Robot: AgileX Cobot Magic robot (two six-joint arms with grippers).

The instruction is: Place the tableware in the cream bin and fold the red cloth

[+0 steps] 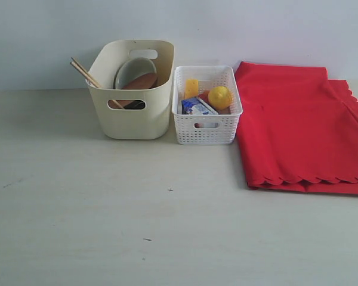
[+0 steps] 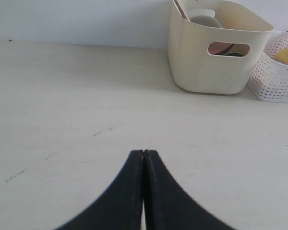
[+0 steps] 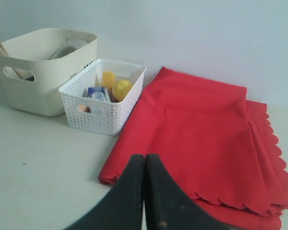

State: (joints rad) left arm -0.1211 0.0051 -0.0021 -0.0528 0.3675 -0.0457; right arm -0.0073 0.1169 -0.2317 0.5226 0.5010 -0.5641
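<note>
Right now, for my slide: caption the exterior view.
Tableware in tall cream plastic bin, folded red fabric cloth beside white lattice basket.

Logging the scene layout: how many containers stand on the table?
2. The cream bin stands on the left in the exterior view; the white basket sits just right of it, between it and the red cloth. No other shows in any view.

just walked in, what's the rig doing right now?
Nothing is being handled. The left gripper and right gripper are both shut and empty. The tall cream plastic bin already holds wooden chopsticks, a pale bowl and a round brown plate. Beside it, the white perforated basket holds a yellow lemon and other food. The large red scalloped cloth lies folded.
</note>
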